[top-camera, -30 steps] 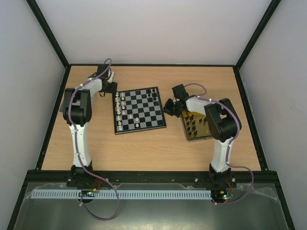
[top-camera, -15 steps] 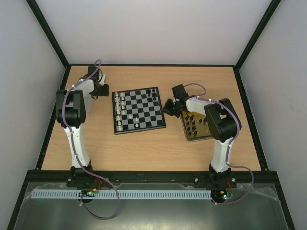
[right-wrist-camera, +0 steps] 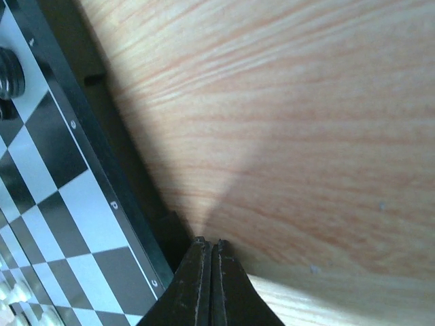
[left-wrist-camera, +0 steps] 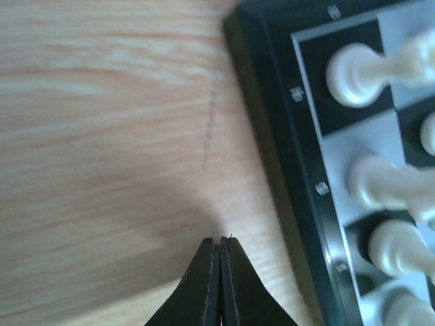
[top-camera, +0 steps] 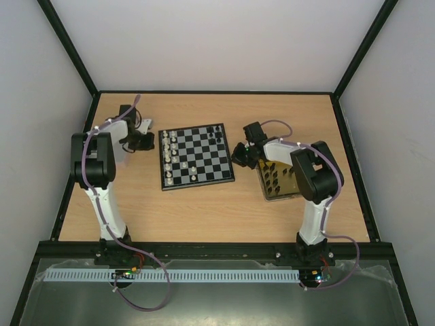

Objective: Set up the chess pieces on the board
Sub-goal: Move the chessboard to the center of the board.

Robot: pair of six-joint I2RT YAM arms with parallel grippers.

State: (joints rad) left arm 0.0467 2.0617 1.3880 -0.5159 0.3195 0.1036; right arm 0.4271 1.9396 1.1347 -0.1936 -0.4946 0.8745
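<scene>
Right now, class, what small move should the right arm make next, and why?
Probably open the right claw and swing it towards the yellow tray: it is shut on nothing beside the board, and black pieces wait in that tray.

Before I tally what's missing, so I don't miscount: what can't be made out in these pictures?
- Top view: white pieces on the board are too small to tell their types.
- Top view: yellow tray partly hidden by the right arm; its dark pieces can't be counted.
- Left wrist view: white pieces blurred, cut off by the right edge.
- Right wrist view: a black piece cut off by the left edge.
</scene>
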